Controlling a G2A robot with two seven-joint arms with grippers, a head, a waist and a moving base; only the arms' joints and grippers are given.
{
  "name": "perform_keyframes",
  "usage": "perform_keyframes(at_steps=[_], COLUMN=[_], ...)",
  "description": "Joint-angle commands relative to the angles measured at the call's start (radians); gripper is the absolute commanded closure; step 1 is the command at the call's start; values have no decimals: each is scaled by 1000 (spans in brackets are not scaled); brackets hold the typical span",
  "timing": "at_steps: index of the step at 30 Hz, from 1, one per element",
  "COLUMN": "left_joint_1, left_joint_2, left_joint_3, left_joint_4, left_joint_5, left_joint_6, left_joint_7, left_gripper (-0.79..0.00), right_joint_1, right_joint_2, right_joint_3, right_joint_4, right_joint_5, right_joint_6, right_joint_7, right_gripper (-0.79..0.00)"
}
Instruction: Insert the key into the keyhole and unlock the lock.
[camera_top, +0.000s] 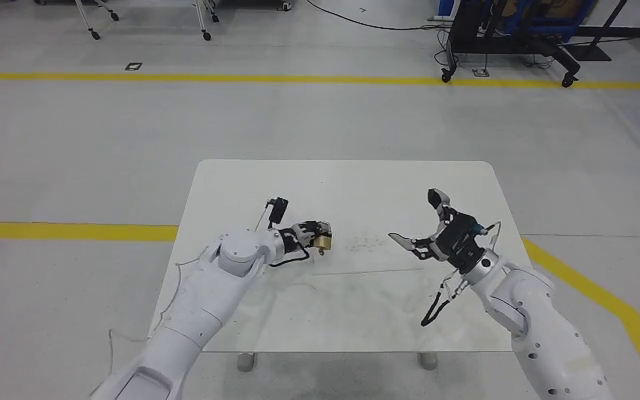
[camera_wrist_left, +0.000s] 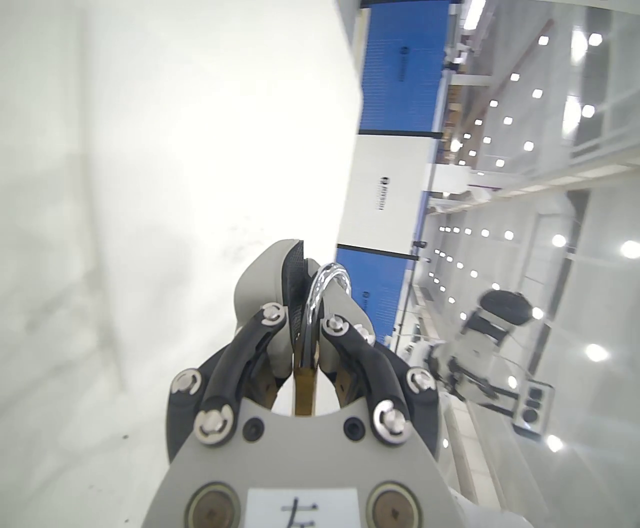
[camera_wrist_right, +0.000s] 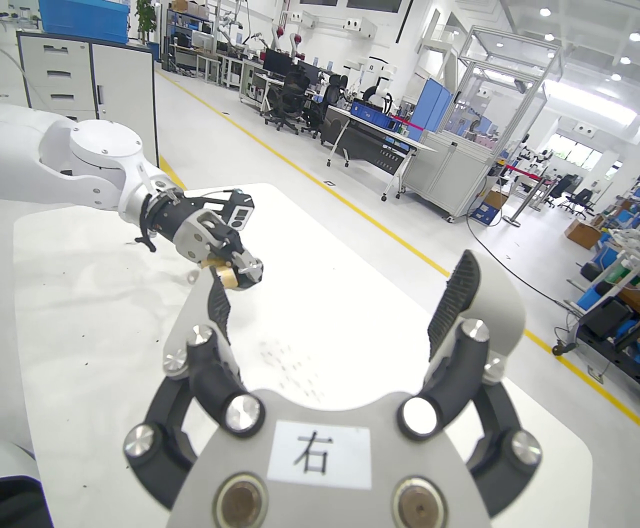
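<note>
A brass padlock with a silver shackle is held just above the white table, left of its middle. My left gripper is shut on the padlock, whose shackle sits between the fingers. From the right wrist view the padlock shows as a brass block in the left gripper. My right gripper hangs over the table's right part, open, with nothing between its fingers. I see a key's head sticking out of the padlock's body.
Small dark specks and scuff marks lie on the table between the two grippers. The table's far edge and right edge border open floor with a yellow line.
</note>
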Motion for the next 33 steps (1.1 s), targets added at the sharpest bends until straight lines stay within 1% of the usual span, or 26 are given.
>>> perform_keyframes(at_steps=[1,6,8,9,10,11,12,13,16,20,21,22,23,24,26,28,30,33], left_joint_1=[-12,-35,-47,-54,-59,-65,-69,-71,-68,-47,-45,-43,-25,2,53,118,185,292], left_joint_2=[-8,-27,-34,-38,-41,-44,-47,-49,-50,-39,-32,-22,-14,-5,19,42,66,94], left_joint_3=[21,39,48,52,55,59,62,65,64,39,35,23,-7,-41,-111,-176,-244,-337], left_joint_4=[24,83,110,121,132,140,147,150,143,101,83,53,7,-38,-160,-293,-420,-603], left_joint_5=[9,-23,-31,-35,-39,-42,-44,-45,-49,-39,1,56,50,23,42,69,157,334], left_joint_6=[21,26,41,48,51,56,57,58,53,37,35,19,-8,-28,-99,-160,-225,-330], left_joint_7=[12,33,34,32,30,26,23,21,0,-10,6,53,77,74,94,77,89,159], left_gripper=[0,0,0,-68,-336,-385,-659,-785,-785,-785,-785,-785,-785,-785,-785,-785,-785,-785], right_joint_1=[0,0,0,0,0,0,0,0,0,0,0,0,0,0,0,0,-1,-3], right_joint_2=[0,0,0,0,0,0,0,0,0,0,0,0,0,0,0,0,0,-6], right_joint_3=[0,0,0,0,0,0,0,0,0,0,0,0,0,0,0,0,2,30], right_joint_4=[0,0,0,0,0,0,0,0,0,0,0,0,0,0,0,0,3,12], right_joint_5=[0,0,0,0,0,0,0,0,0,0,0,0,0,0,0,0,5,77], right_joint_6=[0,0,0,0,0,0,0,0,0,0,0,0,0,0,0,0,7,81], right_joint_7=[0,0,0,0,0,0,0,0,0,0,0,0,0,0,0,0,0,-22], right_gripper=[-785,-785,-785,-785,-785,-785,-785,-785,-785,-785,-785,-785,-785,-785,-785,-785,-785,-785])
